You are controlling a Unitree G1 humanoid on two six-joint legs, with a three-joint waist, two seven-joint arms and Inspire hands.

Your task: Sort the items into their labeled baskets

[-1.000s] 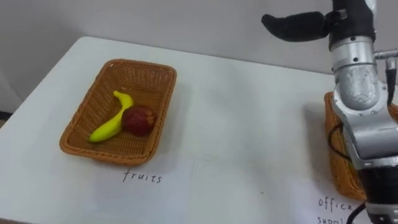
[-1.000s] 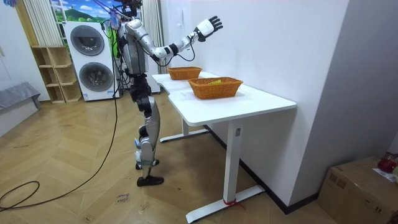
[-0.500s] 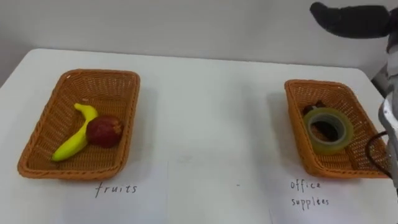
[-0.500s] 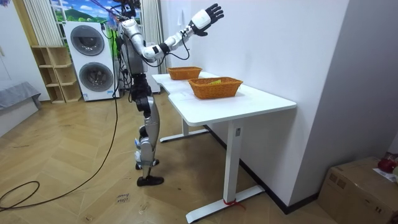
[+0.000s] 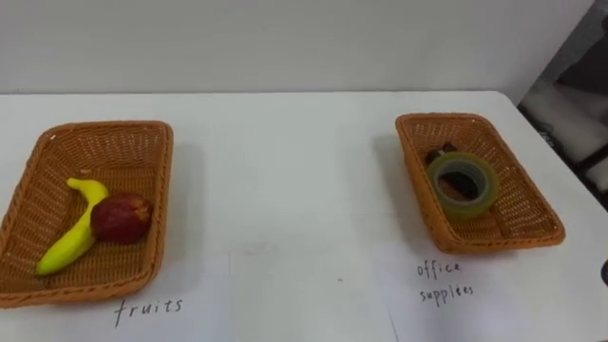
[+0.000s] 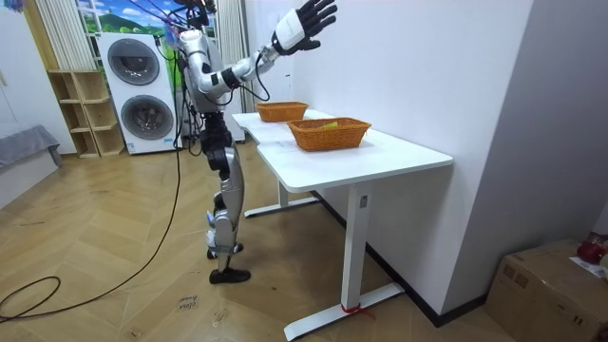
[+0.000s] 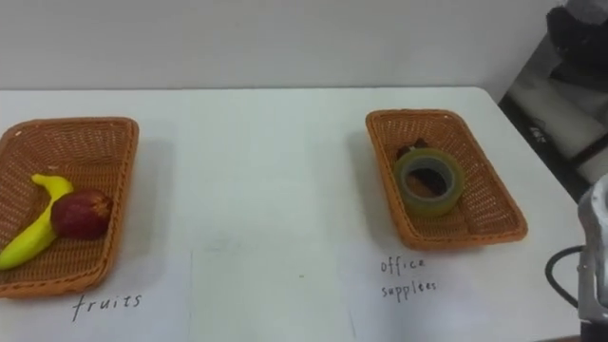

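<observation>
White table [image 5: 304, 180], two wicker baskets: fruit basket [image 5: 161, 199], supplies basket [image 5: 411, 185]. Right hand [image 6: 302, 24] up high by the wall, fingers spread, gripping nothing. Banana [image 5: 66, 242] in the fruit basket, tape roll [image 5: 463, 185] in the supplies basket, apple [image 5: 121, 218] touching the banana. Sort looks done. Risk: the arm comes down, clips the supplies basket and shoves it off the nearby table edge.

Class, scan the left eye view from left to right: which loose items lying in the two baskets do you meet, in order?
banana → red apple → dark item partly under the tape → roll of tape
</observation>
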